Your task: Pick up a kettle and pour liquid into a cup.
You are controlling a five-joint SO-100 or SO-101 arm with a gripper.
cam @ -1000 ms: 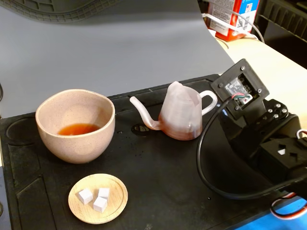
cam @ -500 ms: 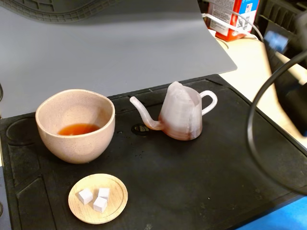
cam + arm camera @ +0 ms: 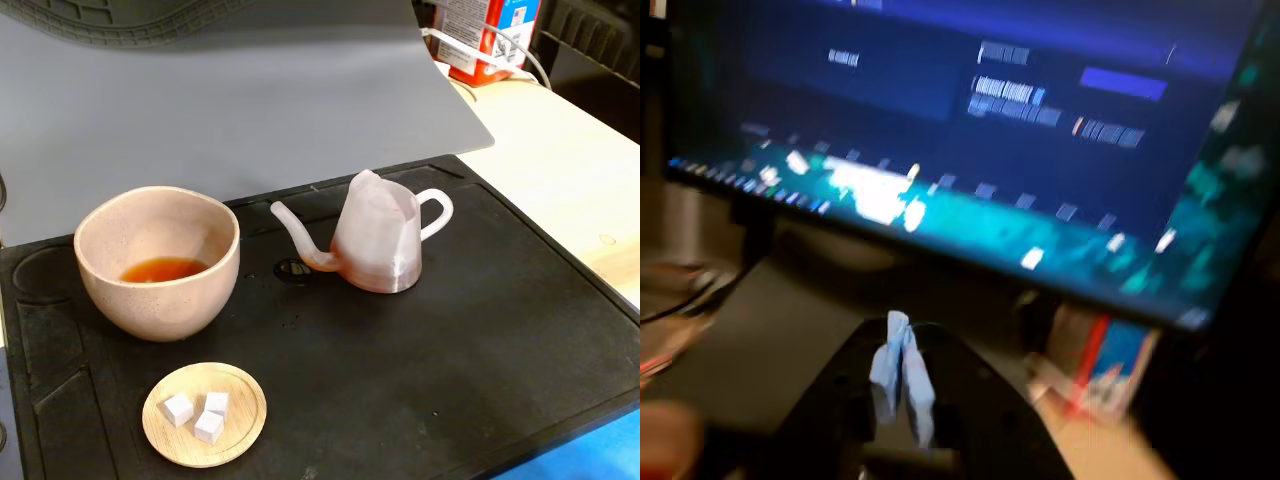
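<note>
The translucent pinkish-white kettle (image 3: 378, 245) stands upright on the black mat (image 3: 450, 350), its spout pointing left toward the cup and its handle on the right. A reddish tint shows low in its body and spout. The beige-pink cup (image 3: 160, 310) stands to its left, apart from it, holding a shallow pool of reddish-brown liquid (image 3: 163, 269). The arm does not show in the fixed view. In the blurred wrist view my gripper (image 3: 902, 378) rises from the bottom edge, its pale blue-taped fingertips pressed together with nothing between them. It faces a monitor, and the kettle is out of that view, but the cup's edge shows at the lower left.
A round wooden saucer (image 3: 250, 400) with three white cubes (image 3: 210, 425) lies in front of the cup. A grey sheet (image 3: 250, 90) covers the back. A red and blue carton (image 3: 490, 35) stands at the back right on the wooden table (image 3: 570, 170). A lit monitor (image 3: 970, 150) fills the wrist view.
</note>
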